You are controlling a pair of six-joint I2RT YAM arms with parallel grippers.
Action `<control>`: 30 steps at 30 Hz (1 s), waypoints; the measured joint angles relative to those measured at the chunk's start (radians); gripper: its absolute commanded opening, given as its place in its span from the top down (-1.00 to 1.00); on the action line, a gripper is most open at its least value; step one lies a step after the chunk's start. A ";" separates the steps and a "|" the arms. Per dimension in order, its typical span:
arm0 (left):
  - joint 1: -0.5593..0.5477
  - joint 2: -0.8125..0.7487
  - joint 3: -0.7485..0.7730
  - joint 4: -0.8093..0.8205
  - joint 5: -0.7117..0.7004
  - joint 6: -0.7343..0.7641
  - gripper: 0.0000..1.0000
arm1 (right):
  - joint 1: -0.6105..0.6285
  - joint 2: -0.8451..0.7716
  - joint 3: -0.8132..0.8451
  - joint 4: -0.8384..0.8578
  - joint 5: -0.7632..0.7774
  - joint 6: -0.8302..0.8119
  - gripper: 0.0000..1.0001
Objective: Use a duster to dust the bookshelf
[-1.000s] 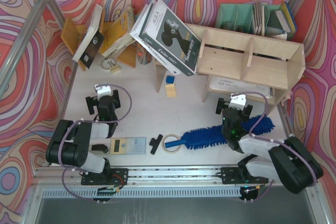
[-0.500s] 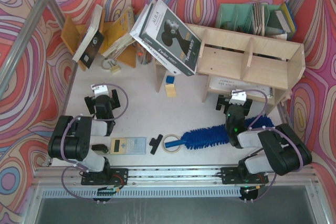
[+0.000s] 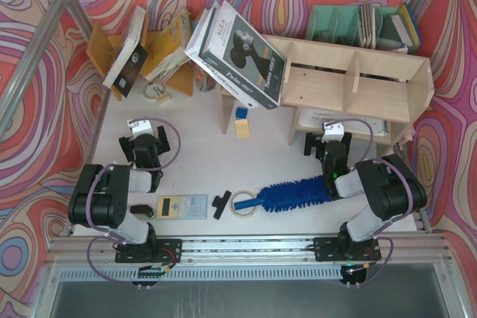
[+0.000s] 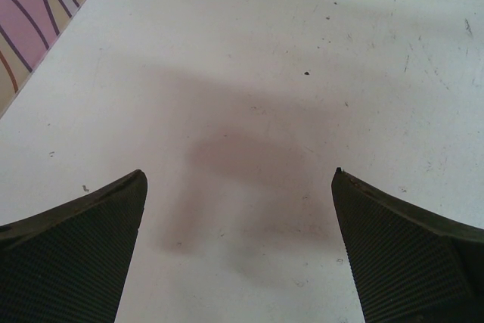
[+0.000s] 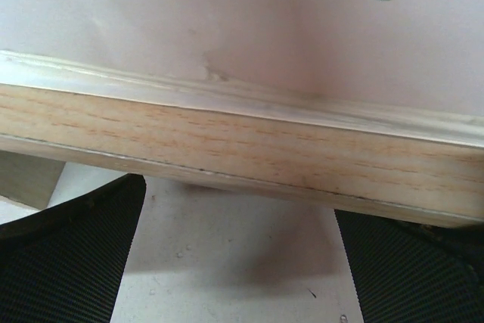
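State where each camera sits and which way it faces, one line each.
Top: above and behind, looking down on the table; both arms show.
Left wrist: looks down at the table; open left tool frames it.
Right wrist: faces the bookshelf edge up close; open right tool below.
Shared: bookshelf, in top and right wrist.

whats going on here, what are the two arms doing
Nobody has the duster yet: it lies on the table close to the right gripper. That gripper is open and empty, nosed up to the lower front edge of the bookshelf. The left gripper, also open and empty, hangs over bare table.
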 measured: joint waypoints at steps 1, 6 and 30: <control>0.001 0.000 0.001 -0.001 0.001 0.000 -0.97 | -0.001 0.003 0.001 0.004 -0.010 -0.002 -0.97; 0.005 0.000 0.003 -0.001 0.004 -0.004 -0.97 | -0.001 0.011 0.001 0.020 -0.036 -0.003 -0.98; 0.006 0.000 0.003 -0.003 0.007 -0.006 -0.97 | -0.060 0.064 0.050 0.008 -0.112 0.013 -0.94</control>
